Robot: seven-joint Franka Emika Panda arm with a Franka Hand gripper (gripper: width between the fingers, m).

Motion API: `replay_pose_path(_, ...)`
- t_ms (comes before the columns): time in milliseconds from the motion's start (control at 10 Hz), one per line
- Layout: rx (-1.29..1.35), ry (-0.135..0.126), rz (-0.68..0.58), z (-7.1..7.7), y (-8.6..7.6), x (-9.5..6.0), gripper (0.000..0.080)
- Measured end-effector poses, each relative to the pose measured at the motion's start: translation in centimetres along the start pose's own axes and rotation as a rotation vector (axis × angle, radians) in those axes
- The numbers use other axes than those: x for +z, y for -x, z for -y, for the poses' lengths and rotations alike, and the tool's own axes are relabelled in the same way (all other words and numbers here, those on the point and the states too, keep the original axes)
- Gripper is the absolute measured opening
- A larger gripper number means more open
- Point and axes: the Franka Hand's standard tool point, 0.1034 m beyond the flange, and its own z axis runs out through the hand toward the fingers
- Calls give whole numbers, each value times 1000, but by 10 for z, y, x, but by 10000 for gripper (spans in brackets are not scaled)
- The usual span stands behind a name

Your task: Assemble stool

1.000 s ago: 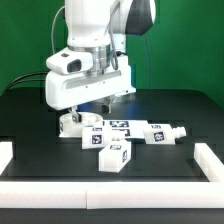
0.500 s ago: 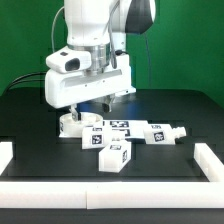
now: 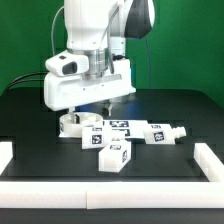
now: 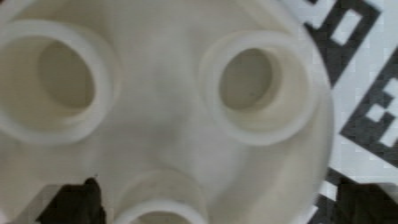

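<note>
Exterior view: the seat of the stool is found lying flat on the black table, directly under the gripper. The arm is held almost vertical above it. The fingertips show below the white hand housing, but contact with the seat cannot be confirmed. The fingers stand wide apart, and nothing is held.

In the wrist view the seat fills nearly the whole frame. Two round sockets face the camera and part of a third is seen at the frame edge. The disc is round, so no long axis is recorded. Its socketed face is turned up toward the hand.

Outward from the seat in the exterior view, the nearest leg lies just beside it at about 4 o'clock. A second leg lies further out, at about 5 o'clock. A third leg lies on its side at 3 o'clock, its long axis running roughly 3 to 9 o'clock.

The seat is judged the part under the hand. Any grasp is judged to depend on a straight descent, as the seat lies below the hand and not to one side.
</note>
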Motion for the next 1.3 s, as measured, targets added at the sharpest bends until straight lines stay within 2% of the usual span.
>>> replay_pose_path(200, -4, -3, 7, 1, -1, 9, 650)
replay_pose_path(400, -11, 10, -5, -2, -5, 10, 650)
replay_pose_path(500, -13, 11, -7, -4, -7, 10, 624)
replay_pose_path(600, -13, 11, -7, -4, -7, 10, 477)
replay_pose_path(700, -13, 11, -7, -4, -7, 10, 477)
replay_pose_path(900, -13, 12, -8, -5, -7, 10, 203)
replay_pose_path(1000, -13, 12, -8, -5, -7, 10, 203)
replay_pose_path(1100, -13, 12, -8, -5, -7, 10, 44)
replay_pose_path(1300, -19, 16, -13, -5, -10, 6, 27)
